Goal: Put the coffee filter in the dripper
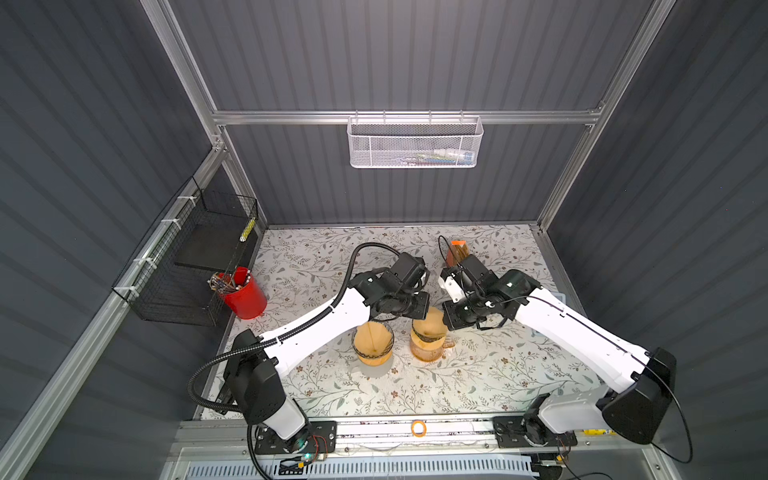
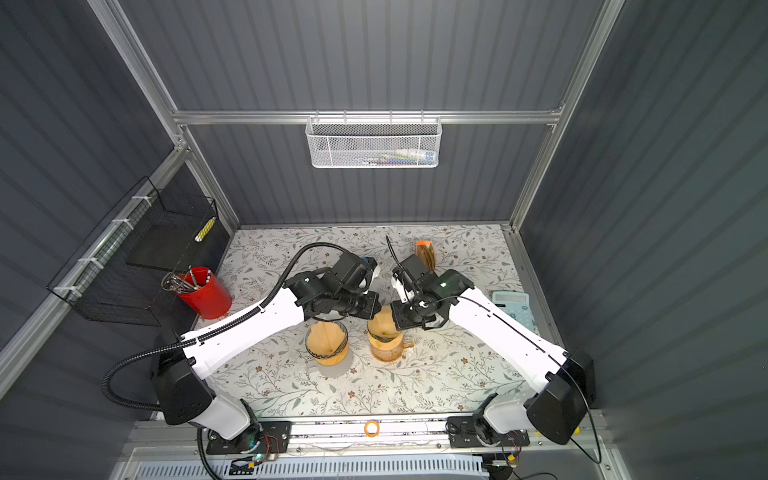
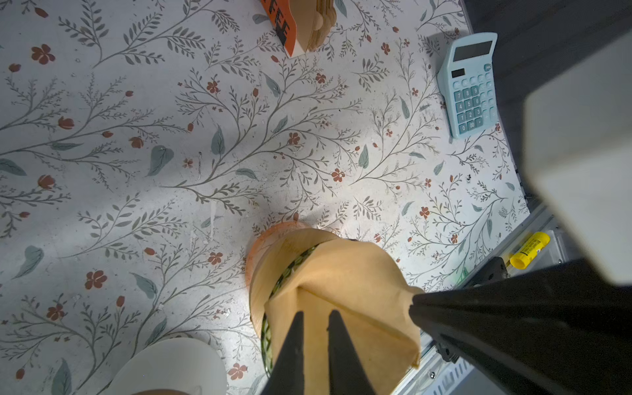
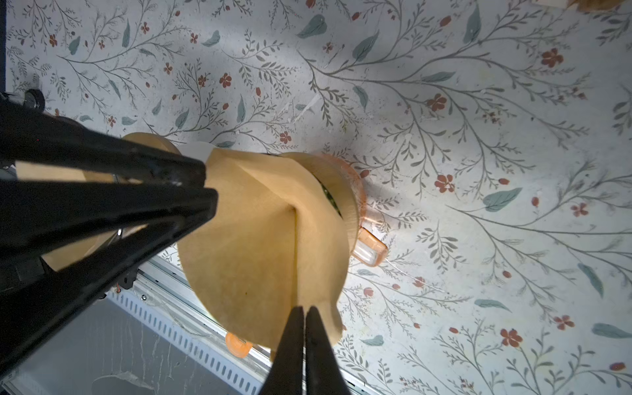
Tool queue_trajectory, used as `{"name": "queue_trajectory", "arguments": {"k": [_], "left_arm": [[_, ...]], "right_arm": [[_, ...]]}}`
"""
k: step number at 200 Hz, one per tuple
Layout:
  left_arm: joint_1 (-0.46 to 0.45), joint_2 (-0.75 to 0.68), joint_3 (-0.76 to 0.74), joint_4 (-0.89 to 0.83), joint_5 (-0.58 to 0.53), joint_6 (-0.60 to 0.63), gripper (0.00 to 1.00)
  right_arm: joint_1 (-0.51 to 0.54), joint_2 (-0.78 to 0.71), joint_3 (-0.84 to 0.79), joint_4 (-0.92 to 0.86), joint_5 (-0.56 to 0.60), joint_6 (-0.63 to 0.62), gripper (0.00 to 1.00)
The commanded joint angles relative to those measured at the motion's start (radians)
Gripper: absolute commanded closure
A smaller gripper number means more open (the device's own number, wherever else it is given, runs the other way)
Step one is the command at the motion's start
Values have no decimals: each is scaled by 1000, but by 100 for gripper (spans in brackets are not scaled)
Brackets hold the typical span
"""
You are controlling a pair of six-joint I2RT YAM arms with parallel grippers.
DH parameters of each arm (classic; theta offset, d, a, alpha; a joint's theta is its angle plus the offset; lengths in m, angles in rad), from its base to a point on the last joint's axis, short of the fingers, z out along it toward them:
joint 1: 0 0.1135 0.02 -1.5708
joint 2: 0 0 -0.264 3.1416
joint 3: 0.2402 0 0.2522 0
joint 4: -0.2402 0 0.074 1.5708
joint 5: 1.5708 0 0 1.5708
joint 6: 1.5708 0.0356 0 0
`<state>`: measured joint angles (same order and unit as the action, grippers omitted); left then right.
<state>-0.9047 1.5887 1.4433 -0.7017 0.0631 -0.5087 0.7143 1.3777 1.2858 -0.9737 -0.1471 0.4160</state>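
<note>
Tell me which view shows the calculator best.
Left wrist: the whole calculator, keys readable. Both top views catch only part behind the right arm; the right wrist view misses it.

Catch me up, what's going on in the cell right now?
Both arms are on one brown coffee filter. The left gripper and the right gripper each pinch an edge of it, holding it over the orange dripper. It doesn't look seated yet. A second dripper beside it appears to be already lined with paper.
</note>
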Motion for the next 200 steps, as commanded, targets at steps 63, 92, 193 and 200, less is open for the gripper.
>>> {"name": "queue_trajectory", "arguments": {"k": [63, 92, 193, 200], "left_arm": [[-2, -20, -100, 20, 22, 2, 85], [-2, -29, -122, 34, 29, -9, 85], [-1, -45, -135, 44, 26, -16, 85], [-2, -46, -133, 44, 24, -16, 85]], "right_arm": [[8, 4, -48, 23, -10, 24, 92], [11, 6, -56, 28, -11, 30, 92], [19, 19, -83, 42, 1, 33, 92], [19, 20, -80, 39, 4, 31, 92]]}}
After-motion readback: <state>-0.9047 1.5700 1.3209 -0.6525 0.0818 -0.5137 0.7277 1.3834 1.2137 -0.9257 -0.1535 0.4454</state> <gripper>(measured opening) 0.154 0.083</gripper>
